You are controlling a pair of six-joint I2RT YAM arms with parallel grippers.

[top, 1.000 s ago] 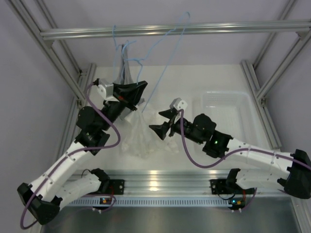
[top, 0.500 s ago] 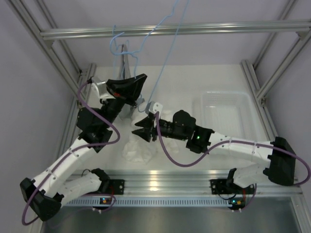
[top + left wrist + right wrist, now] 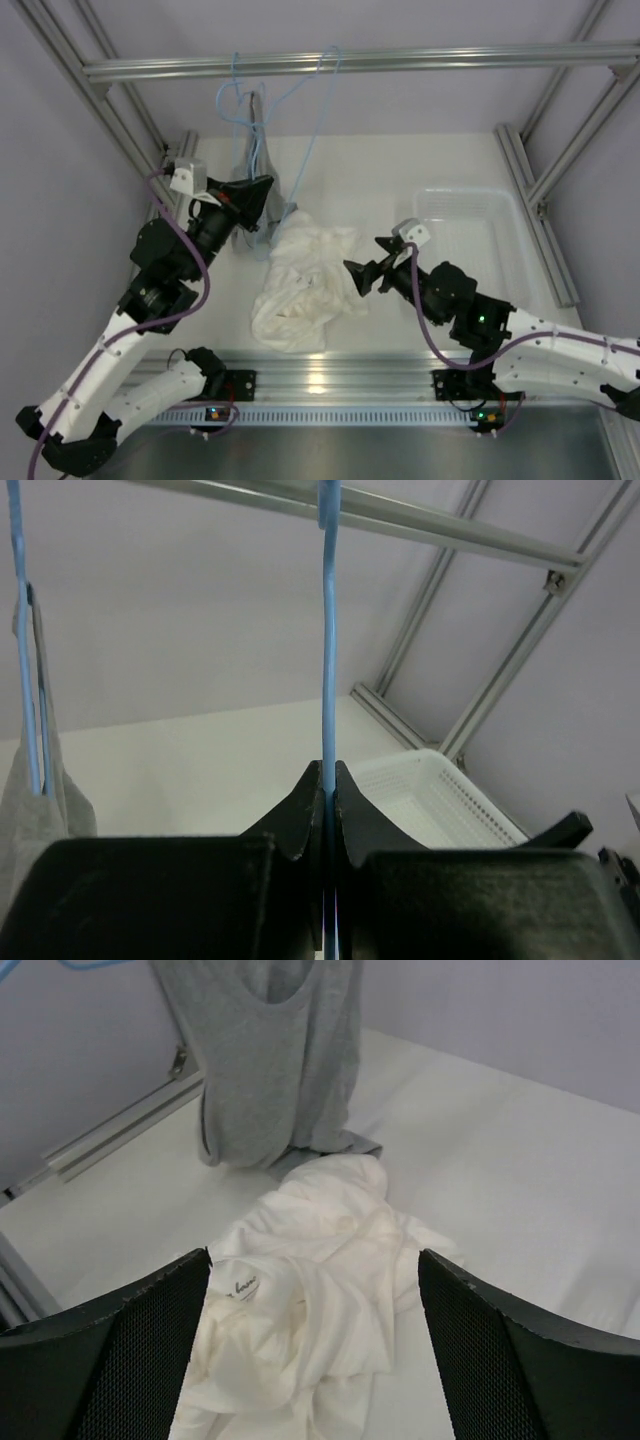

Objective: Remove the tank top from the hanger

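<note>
As R tool (image 3: 312,1260) gapes, tank top (image 3: 300,285) lies just ahead.

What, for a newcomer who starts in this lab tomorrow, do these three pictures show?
These are two robot arms bolted to the near edge of a table. One picture looks down from above. The other two come from small cameras on each arm's wrist. The left gripper is shut on a thin blue hanger, whose wire runs up toward a metal rail. The right gripper is open and holds nothing. It points at a crumpled white tank top lying on the table. A grey tank top hangs at the back, and a white plastic basket sits on the right.
</note>
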